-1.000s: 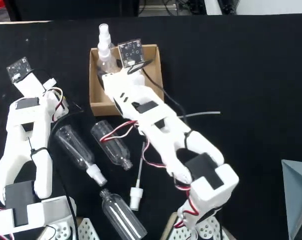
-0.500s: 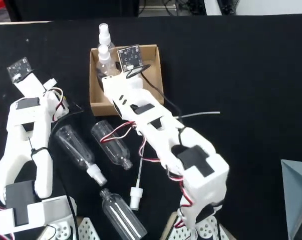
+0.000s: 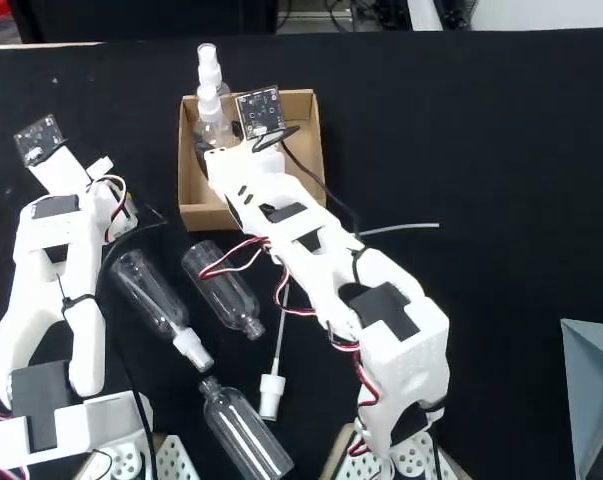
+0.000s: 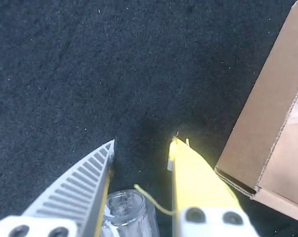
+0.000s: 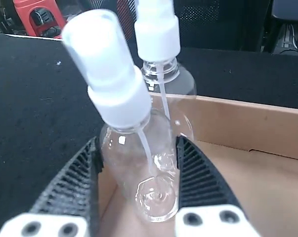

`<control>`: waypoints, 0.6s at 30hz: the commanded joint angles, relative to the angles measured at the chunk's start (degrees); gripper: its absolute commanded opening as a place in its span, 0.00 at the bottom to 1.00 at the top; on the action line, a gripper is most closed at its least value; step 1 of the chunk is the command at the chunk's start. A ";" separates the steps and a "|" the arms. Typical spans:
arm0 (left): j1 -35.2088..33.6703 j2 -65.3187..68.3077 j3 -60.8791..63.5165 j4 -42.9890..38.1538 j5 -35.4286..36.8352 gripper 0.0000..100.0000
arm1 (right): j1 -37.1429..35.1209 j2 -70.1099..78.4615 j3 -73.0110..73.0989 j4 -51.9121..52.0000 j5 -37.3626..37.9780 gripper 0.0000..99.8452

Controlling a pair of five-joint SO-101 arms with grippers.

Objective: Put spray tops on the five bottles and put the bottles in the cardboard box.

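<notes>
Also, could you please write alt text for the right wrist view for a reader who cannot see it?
The right gripper holds a clear plastic bottle with a white spray top between black ribbed fingers over the brown cardboard box; a second capped clear bottle stands behind it.

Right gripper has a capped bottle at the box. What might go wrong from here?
1. The held bottle leans in the right gripper; released now, it may topple.
2. It sits close to the standing bottle in the cardboard box and might knock it over.
</notes>
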 commanded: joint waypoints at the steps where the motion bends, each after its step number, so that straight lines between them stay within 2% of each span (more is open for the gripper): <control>1: -0.48 -0.26 -0.92 -2.81 0.09 0.16 | 2.11 -0.13 -4.26 -1.49 0.00 0.07; 10: -0.48 -0.26 -0.40 -3.69 0.09 0.16 | 2.02 -0.04 -4.18 -1.49 0.00 0.07; 18: -0.48 -0.26 -0.40 -3.78 0.09 0.16 | 1.85 -0.04 -3.21 -1.41 -0.26 0.24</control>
